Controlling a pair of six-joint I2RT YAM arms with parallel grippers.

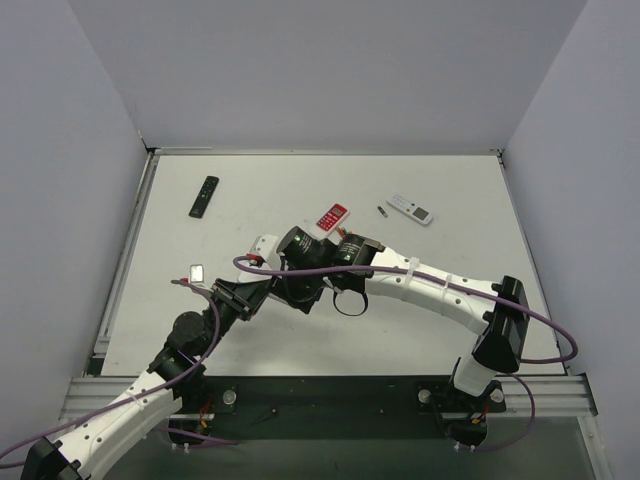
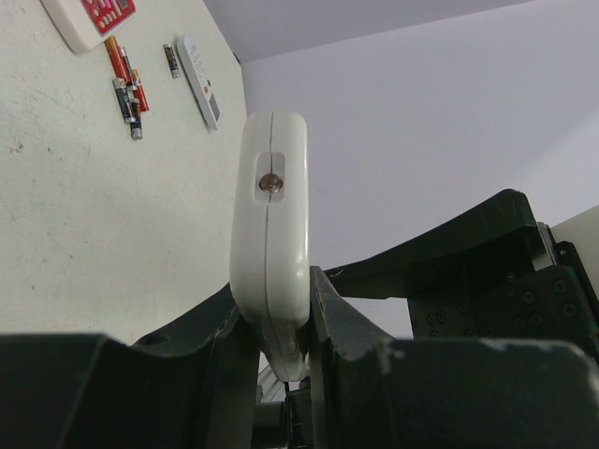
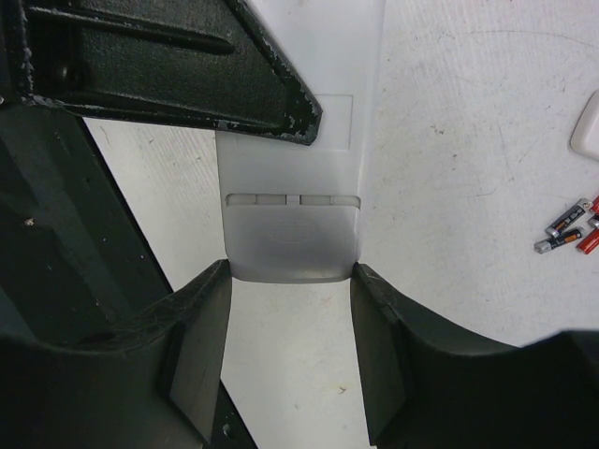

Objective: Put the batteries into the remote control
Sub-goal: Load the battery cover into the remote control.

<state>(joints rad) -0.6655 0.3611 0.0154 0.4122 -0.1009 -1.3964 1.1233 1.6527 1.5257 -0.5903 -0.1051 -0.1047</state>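
The white remote control stands on edge in my left gripper, which is shut on its lower end and holds it above the table. In the top view it shows at mid-table beside the left gripper. In the right wrist view its plain white back with the cover faces the camera. My right gripper has both fingertips pressed on the corners of the cover end. Several batteries lie together on the table, also seen in the right wrist view. One battery lies apart.
A red-and-white remote lies behind the grippers. Another white remote with buttons lies at the back right. A slim black remote lies at the back left. Grey walls enclose the white table on three sides.
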